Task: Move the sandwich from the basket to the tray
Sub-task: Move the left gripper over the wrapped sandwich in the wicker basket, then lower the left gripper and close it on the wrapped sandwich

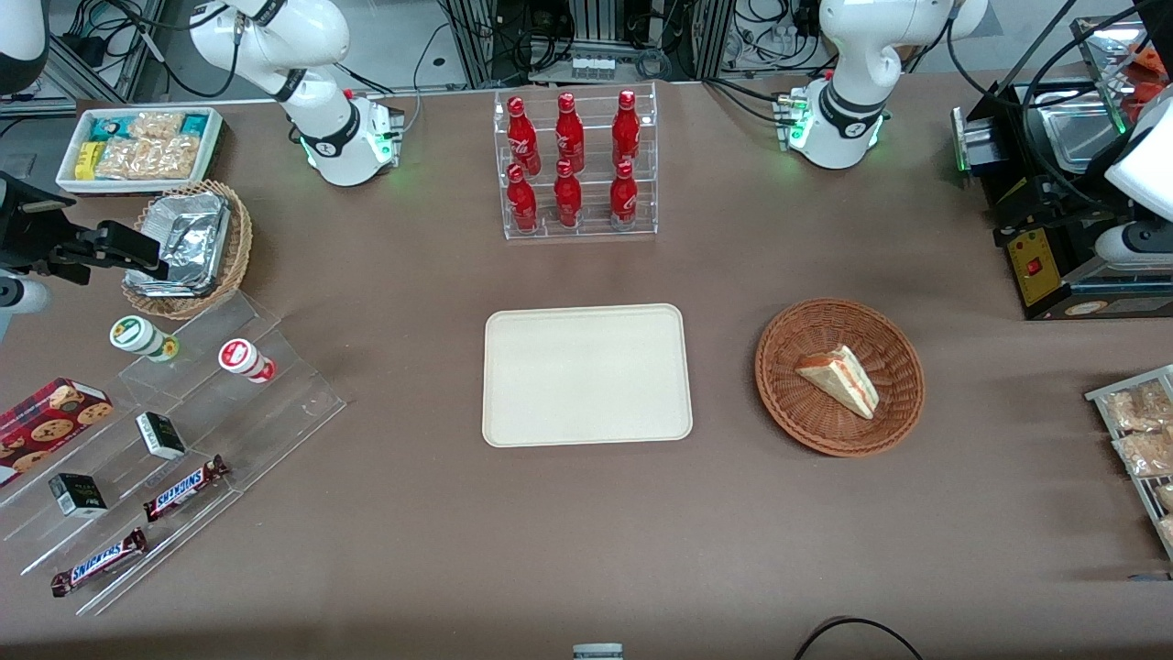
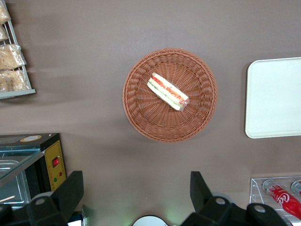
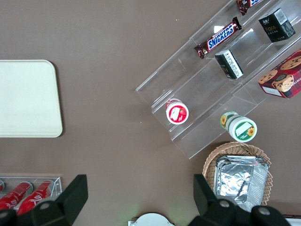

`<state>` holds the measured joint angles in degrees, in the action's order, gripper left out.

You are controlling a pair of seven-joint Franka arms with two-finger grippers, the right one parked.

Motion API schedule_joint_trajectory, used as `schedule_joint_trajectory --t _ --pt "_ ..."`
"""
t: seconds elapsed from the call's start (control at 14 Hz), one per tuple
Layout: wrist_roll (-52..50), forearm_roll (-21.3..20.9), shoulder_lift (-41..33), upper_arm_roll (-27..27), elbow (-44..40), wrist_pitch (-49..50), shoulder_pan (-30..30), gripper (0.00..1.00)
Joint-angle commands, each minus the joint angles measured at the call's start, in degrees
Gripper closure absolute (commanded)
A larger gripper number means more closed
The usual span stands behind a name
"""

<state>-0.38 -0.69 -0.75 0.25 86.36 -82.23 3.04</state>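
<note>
The sandwich (image 1: 838,380), a white bread wedge with red-orange and green filling, lies in the round reddish-brown wicker basket (image 1: 829,445). It also shows in the left wrist view (image 2: 168,91), inside the basket (image 2: 141,117). The cream tray (image 1: 586,376) lies flat and bare beside the basket, toward the parked arm's end; it also shows in the left wrist view (image 2: 275,96). My left gripper (image 2: 136,188) is open and empty, high above the table. It hangs farther from the front camera than the basket, with bare table between its fingers (image 2: 70,190).
A clear rack of red bottles (image 1: 575,165) stands farther back than the tray. A black machine (image 1: 1054,211) and a rack of snack packets (image 1: 1136,431) are at the working arm's end. Acrylic steps with snacks (image 1: 183,431) and a foil-filled tan basket (image 1: 188,247) are at the parked arm's end.
</note>
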Motion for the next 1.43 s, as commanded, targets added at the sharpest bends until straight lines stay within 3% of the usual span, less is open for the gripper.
schedule_joint_trajectory --t 0.0,0.36,0.64,0.93,1.14,1.36 --pt "0.1 -0.4 0.5 0.3 -1.1 -0.6 0.5 0.00" --pt "-6.5 1.9 3.3 0.1 3.4 -4.5 1.0 0.00" --pt "-18.2 2.2 3.5 -0.2 16.3 -20.7 3.1 0.00" --pt "-39.4 2.2 3.6 -0.3 30.7 -39.2 4.6 0.00" --pt "-51.3 2.1 6.5 -2.0 35.7 -49.2 4.6 0.00" --pt "-54.2 1.9 9.5 -3.0 39.5 -56.5 5.6 0.00"
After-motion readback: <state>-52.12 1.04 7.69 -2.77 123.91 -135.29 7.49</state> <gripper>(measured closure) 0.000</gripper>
